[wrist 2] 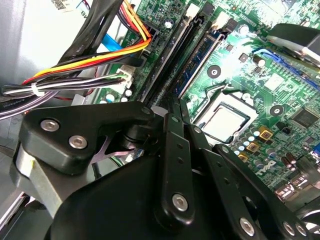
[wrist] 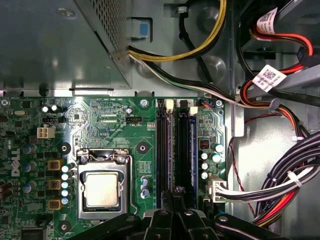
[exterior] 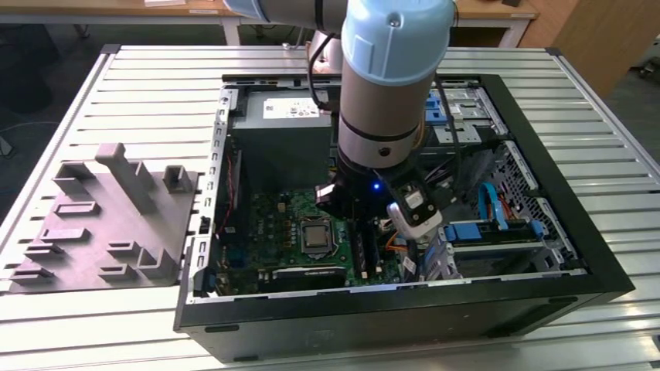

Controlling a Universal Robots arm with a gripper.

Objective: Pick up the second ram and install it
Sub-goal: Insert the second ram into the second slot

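Note:
My gripper (wrist: 178,191) is down inside the open computer case (exterior: 206,309), over the motherboard's memory slots (wrist: 192,145) next to the processor socket (wrist: 102,189). Its fingers (wrist 2: 172,125) stand close together on the near end of a thin dark stick, the second ram (wrist 2: 186,55), which runs along a black slot. In the first wrist view the ram (wrist: 182,150) lies in line with the slot. A like stick (wrist 2: 167,55) sits in the neighbouring slot. In the exterior view the gripper (exterior: 356,224) hangs just above the board.
Orange, yellow and black cable bundles (wrist 2: 90,55) run close beside the slots. The power supply box (exterior: 284,143) stands behind the board, and drive bays with blue cables (exterior: 495,224) are on the exterior view's right. A grey fixture (exterior: 103,224) lies on the table at the exterior view's left.

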